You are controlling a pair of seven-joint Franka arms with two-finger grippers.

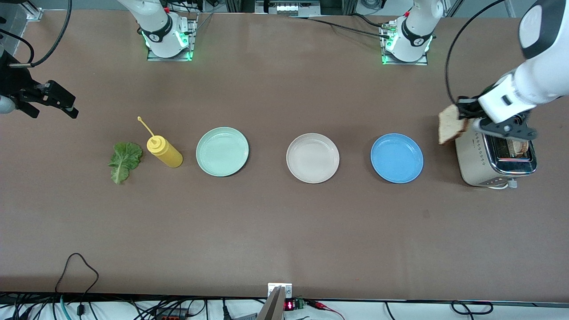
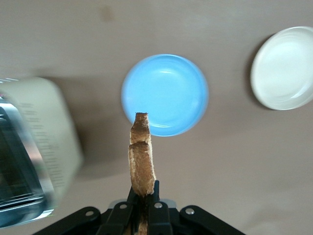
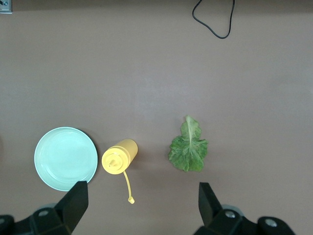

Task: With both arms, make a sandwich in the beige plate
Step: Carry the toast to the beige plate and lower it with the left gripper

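I see the beige plate (image 1: pixel 312 158) on the counter (image 1: pixel 284 231) between two other plates. My left tool (image 1: pixel 462 116) is clenched on a brown-crusted bread slice (image 1: pixel 450 125), upright beside the toaster (image 1: pixel 495 158). My right tool (image 1: pixel 60 103) waits released, above the lettuce leaf (image 1: pixel 124 161).

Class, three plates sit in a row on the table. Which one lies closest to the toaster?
The blue plate. It sits right beside the toaster at the left arm's end; the beige plate is in the middle, and the mint-green plate is beside the yellow bottle.

A robotics lab: bolted arm bases (image 1: pixel 168 40), loose cables (image 1: pixel 75 271) edging the table (image 1: pixel 284 222).
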